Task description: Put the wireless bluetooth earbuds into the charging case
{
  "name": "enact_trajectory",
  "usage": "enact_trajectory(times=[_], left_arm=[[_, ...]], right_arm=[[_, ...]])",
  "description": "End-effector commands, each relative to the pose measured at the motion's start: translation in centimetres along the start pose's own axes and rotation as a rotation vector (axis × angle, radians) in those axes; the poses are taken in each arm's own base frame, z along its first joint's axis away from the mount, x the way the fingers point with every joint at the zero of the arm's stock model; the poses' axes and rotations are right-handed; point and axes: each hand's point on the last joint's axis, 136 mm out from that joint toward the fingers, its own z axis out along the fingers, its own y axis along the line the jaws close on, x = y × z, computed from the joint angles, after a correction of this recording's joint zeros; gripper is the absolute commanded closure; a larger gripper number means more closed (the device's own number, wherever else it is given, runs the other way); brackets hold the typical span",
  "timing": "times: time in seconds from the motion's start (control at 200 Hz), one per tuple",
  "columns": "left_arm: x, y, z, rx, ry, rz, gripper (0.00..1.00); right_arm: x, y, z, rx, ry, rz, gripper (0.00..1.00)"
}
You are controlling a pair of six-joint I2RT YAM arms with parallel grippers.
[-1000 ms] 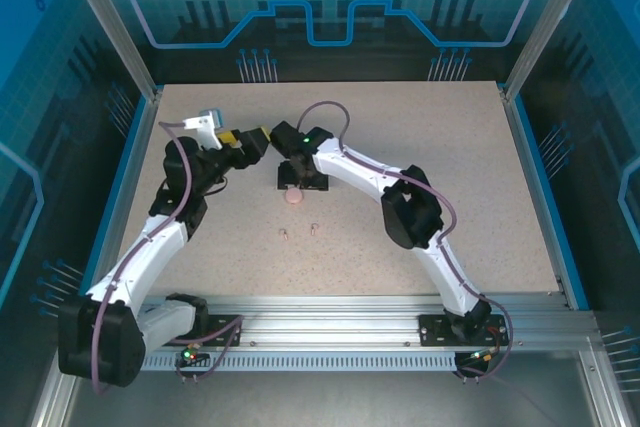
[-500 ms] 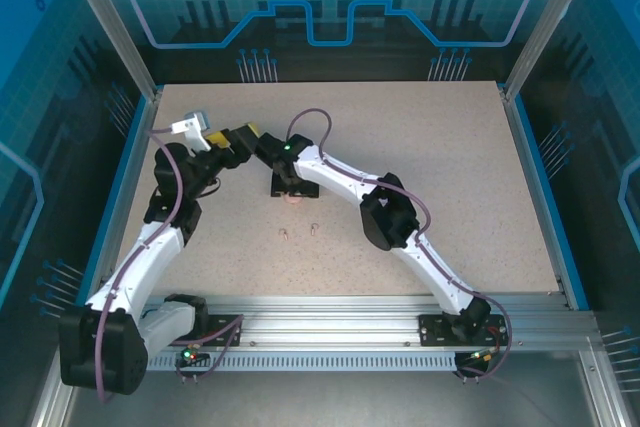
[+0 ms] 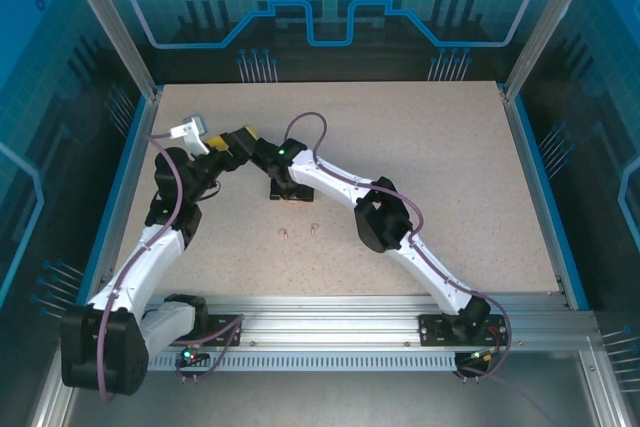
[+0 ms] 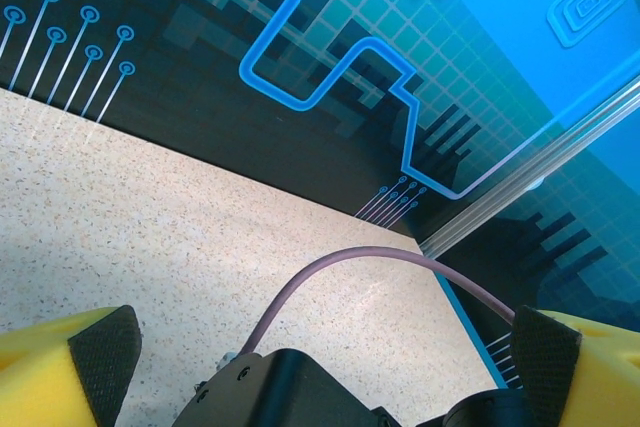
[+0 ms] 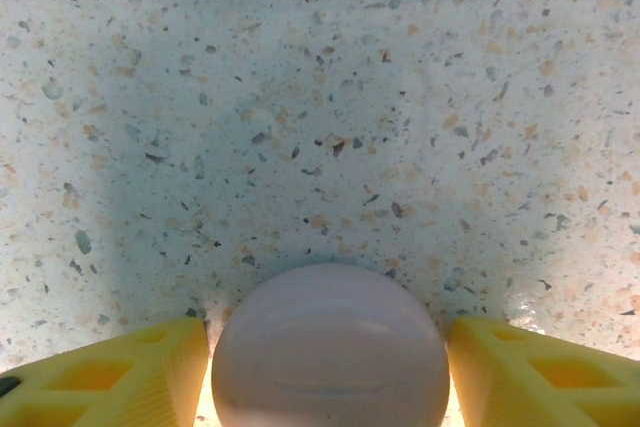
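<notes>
A round pale pink charging case (image 5: 330, 347) with its lid closed lies on the speckled table. My right gripper (image 5: 328, 372) is lowered over it, one yellow finger (image 5: 110, 372) on each side with only thin slivers of gap, and it is closing. In the top view the right gripper (image 3: 281, 190) covers the case. Two tiny pale earbuds (image 3: 284, 235) (image 3: 314, 228) lie on the table just in front of it, apart from each other. My left gripper (image 3: 243, 139) hovers wide open behind the right wrist, holding nothing; its black pads (image 4: 105, 357) frame the right arm's cable.
The right arm's black wrist housing (image 4: 290, 392) and purple cable (image 4: 400, 257) sit directly in front of the left gripper. Blue frame rails (image 3: 130, 177) border the table; the back wall is close behind the left gripper.
My right gripper slid left and came down over the pink case, its jaws narrowing around it. The left gripper shifted slightly left and stays wide open.
</notes>
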Motion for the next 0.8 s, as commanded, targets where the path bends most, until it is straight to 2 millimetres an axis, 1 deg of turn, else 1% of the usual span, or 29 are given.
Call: enact_trajectory(times=[0.0, 0.205, 0.445, 0.495, 0.67, 0.795], left_arm=[[-0.5, -0.2, -0.4, 0.017, -0.031, -0.004, 0.01], [-0.4, -0.3, -0.4, 0.034, -0.035, -0.005, 0.01], [-0.4, -0.3, -0.2, 0.038, -0.032, -0.008, 0.01], [-0.4, -0.3, -0.2, 0.037, -0.032, -0.007, 0.01], [-0.4, -0.8, -0.2, 0.062, -0.019, -0.005, 0.01], [-0.3, -1.4, -0.2, 0.100, -0.011, -0.014, 0.01]], right_arm=[[0.5, -0.9, 1.5, 0.057, 0.008, 0.016, 0.33], [-0.1, -1.1, 2.1, 0.054, 0.010, 0.021, 0.35], [-0.2, -0.8, 2.5, 0.031, 0.021, 0.015, 0.39], [-0.1, -0.7, 2.5, 0.026, 0.027, 0.011, 0.41], [-0.4, 0.0, 1.8, -0.027, 0.031, -0.025, 0.59], [-0.8, 0.6, 0.3, -0.087, 0.016, -0.059, 0.64]])
